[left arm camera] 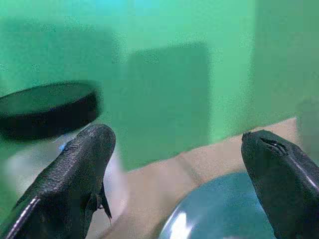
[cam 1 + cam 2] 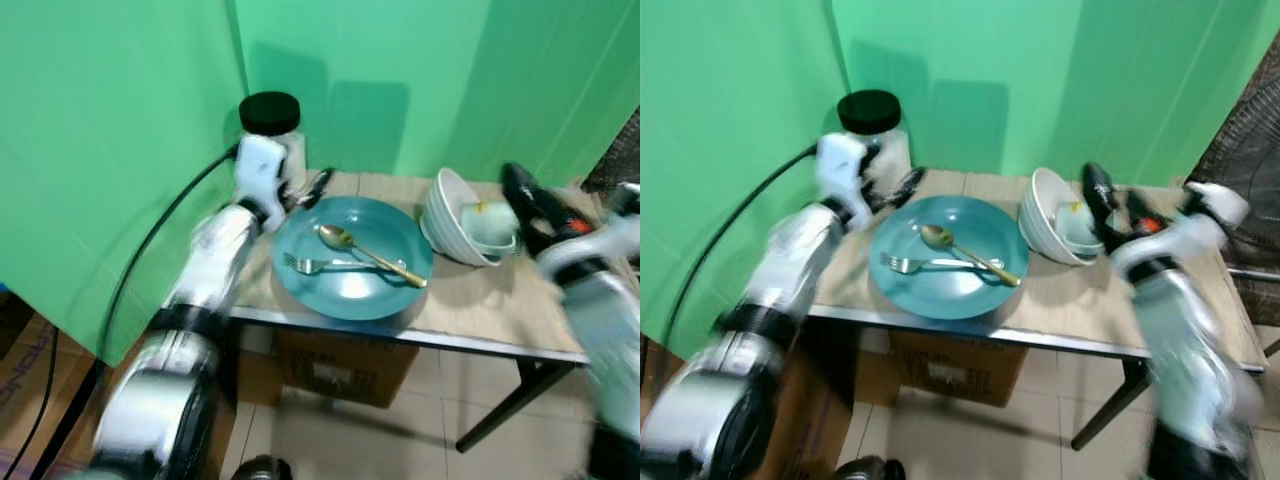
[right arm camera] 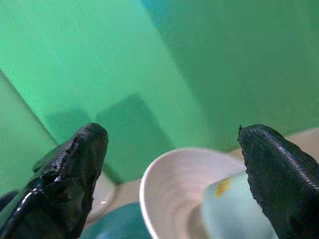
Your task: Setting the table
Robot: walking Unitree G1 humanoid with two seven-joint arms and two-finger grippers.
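both end effectors hang with fingers spread and nothing between them: the left end effector [image 2: 312, 188] hovers at the blue plate's [image 2: 352, 258] ten o'clock edge, just beside a black-lidded jar [image 2: 272, 122], while the right end effector [image 2: 1112, 205] sits at three o'clock of the white bowl [image 2: 1045, 215]. on the plate lie a gold spoon [image 2: 365, 252] and a fork [image 2: 318, 264], crossed. that bowl, tilted on the surface [image 2: 480, 300], holds a pale cup [image 3: 232, 209] and sits at the plate's two o'clock.
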